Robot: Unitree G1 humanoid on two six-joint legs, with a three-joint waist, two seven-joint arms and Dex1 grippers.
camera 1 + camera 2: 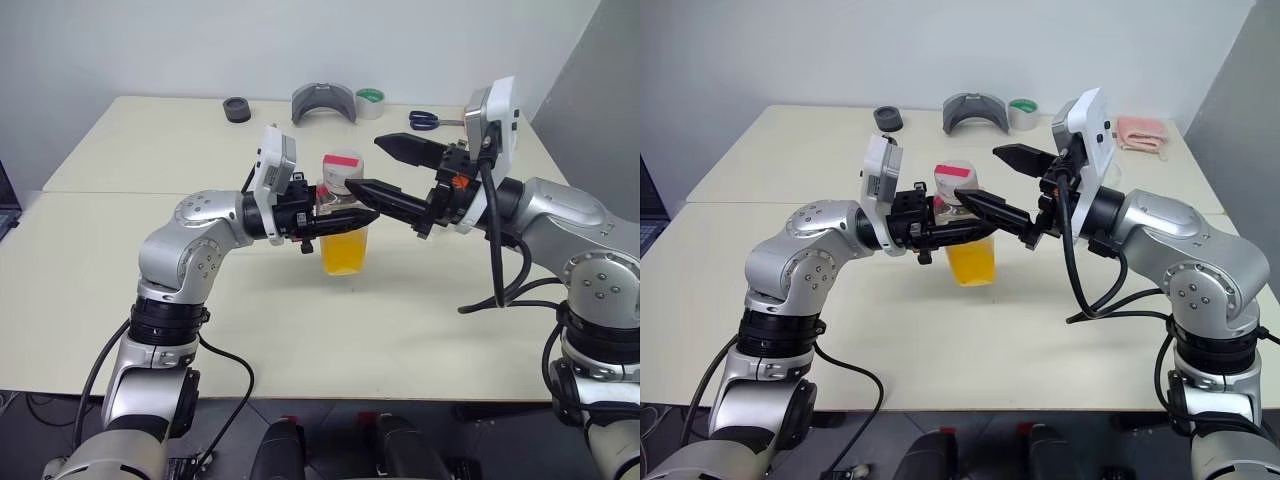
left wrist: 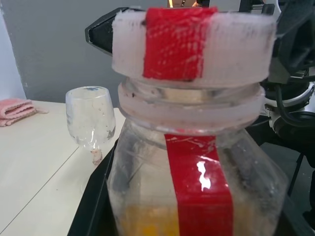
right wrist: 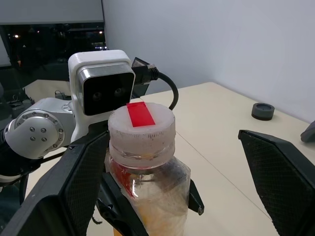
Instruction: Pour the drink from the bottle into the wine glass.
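The bottle (image 1: 345,232) is upright over the middle of the table, with my left gripper (image 1: 335,218) shut on its body from the left. Orange drink (image 1: 345,252) fills its lower part. A white cap (image 3: 141,132) with a red band is on its neck. From the right, my right gripper (image 1: 365,165) is open, its black fingers (image 3: 275,172) wide apart on either side of the cap. The wine glass (image 2: 91,118) stands on the table beyond the bottle in the left wrist view, and looks empty.
Along the table's far edge lie a black round piece (image 1: 237,109), a grey curved holder (image 1: 325,103), a tape roll (image 1: 371,102) and blue-handled scissors (image 1: 425,120). A pink cloth (image 1: 1140,133) lies at the far right corner.
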